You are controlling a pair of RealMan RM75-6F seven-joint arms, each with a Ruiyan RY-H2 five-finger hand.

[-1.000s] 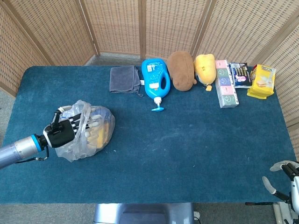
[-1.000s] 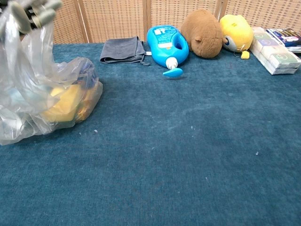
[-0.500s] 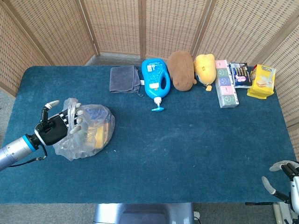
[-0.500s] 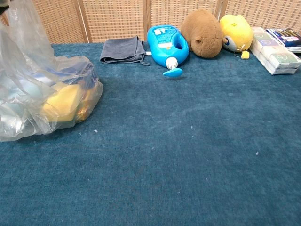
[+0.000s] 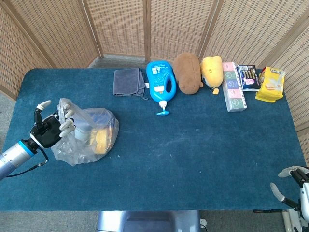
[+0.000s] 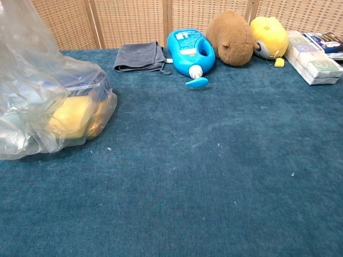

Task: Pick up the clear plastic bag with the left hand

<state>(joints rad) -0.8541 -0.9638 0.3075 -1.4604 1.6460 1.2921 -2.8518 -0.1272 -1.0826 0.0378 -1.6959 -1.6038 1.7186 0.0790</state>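
So the table [image 5: 193,159] is covered in blue carpet-like cloth, and the bag [image 5: 89,137] sits on it right beside the left hand [image 5: 47,129], on the side away from its arm. The hand has the bag's bunched-up top pinched in its fingers [image 5: 65,126], only the thumb sticking out loose. The bag's bulk rests on the cloth with yellow stuff showing through; in the chest view it fills the left edge and the hand is out of frame.

Well off from that hand, along the far edge: blue jug [image 5: 161,82] lying flat, brown plush [image 5: 188,72] touching a yellow plush [image 5: 211,70], grey towel [image 5: 129,82] nearest the hand, then a long box [image 5: 233,87], a dark packet [image 5: 249,77] and a yellow packet [image 5: 271,84].

Right hand [image 5: 295,186] only peeks in at the near corner, fingers look spread, holding nothing
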